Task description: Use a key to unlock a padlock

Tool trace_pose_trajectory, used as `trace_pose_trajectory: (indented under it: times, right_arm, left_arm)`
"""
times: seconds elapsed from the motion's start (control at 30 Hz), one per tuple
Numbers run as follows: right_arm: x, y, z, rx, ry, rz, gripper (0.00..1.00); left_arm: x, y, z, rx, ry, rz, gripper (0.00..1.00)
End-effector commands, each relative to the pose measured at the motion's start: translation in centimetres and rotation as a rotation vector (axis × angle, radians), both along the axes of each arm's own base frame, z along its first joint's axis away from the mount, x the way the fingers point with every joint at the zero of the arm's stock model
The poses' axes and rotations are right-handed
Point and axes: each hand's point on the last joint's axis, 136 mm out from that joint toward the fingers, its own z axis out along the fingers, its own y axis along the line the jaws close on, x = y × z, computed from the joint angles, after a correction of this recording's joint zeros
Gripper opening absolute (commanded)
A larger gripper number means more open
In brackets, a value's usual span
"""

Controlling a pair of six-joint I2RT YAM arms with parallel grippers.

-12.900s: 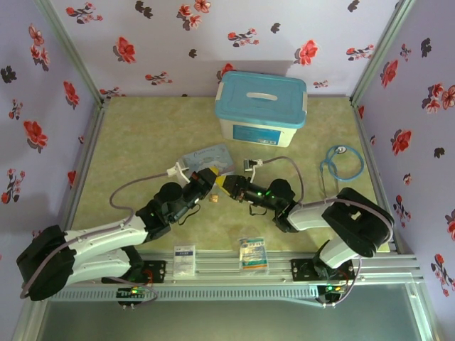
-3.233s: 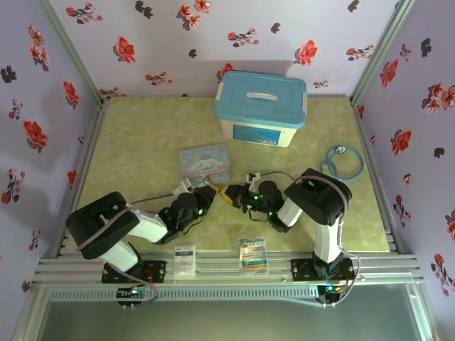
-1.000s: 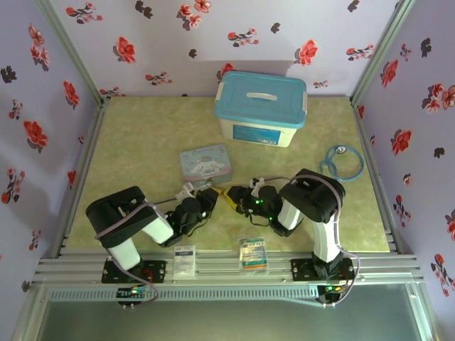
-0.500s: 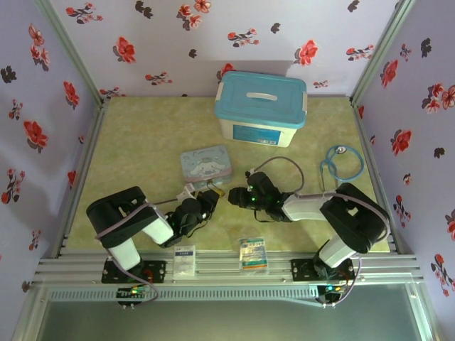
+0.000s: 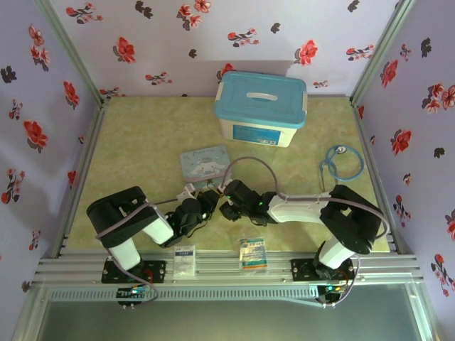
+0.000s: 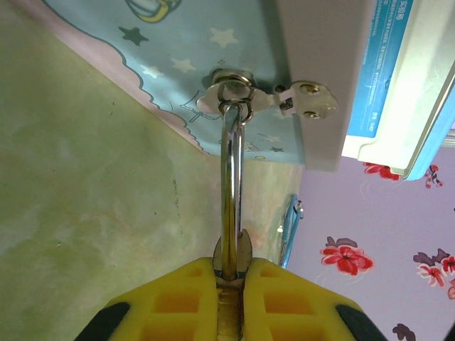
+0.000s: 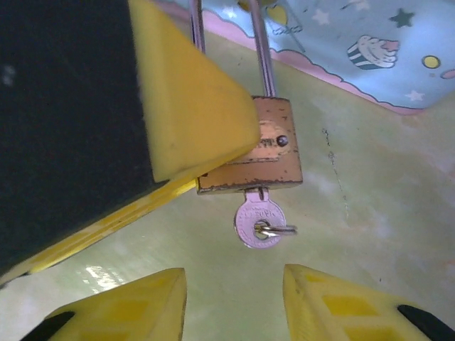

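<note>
Since half a second ago the right arm has swung left; from above, the right tool (image 5: 228, 211) sits beside the left tool (image 5: 210, 201), near the cartoon tin (image 5: 206, 162) on the tabletop (image 5: 142, 135). Left wrist: yellow fingers (image 6: 178, 298) pinch narrowly on the padlock (image 6: 231, 170), its shackle pointing away. Right wrist: the right tool's fingers (image 7: 142, 298) gape, empty, just short of the key (image 7: 257, 219) seated in the padlock's base.
</note>
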Motion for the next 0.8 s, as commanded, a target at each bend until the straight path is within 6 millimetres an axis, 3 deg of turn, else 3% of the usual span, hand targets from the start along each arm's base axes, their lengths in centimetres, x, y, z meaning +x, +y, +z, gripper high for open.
trace_pose_trajectory:
  times: [0.0,0.2,0.5,0.7,0.77]
  right_arm:
    - [1.1,0.4,0.3,-0.103,-0.131,0.045,0.37]
    - [2.6,1.1,1.9,-0.097,-0.267,0.012,0.29]
    - [2.8,2.5,1.1,-0.121,-0.298,0.06,0.2]
    - [2.8,3.4,2.0,-0.023,-0.285,0.034,0.14]
    - [2.0,4.1,1.9,0.071,-0.194,0.063,0.13]
  left_arm:
    - [-0.4,-0.7,0.9,-0.031,-0.023,-0.027,0.0]
    - [-0.6,-0.6,0.8,-0.042,-0.013,-0.028,0.0]
    - [-0.8,-0.6,1.4,-0.052,-0.021,-0.033,0.0]
    - [-1.0,-0.6,1.2,-0.052,-0.016,-0.036,0.0]
    - [-1.0,-0.6,1.4,-0.056,-0.021,-0.037,0.0]
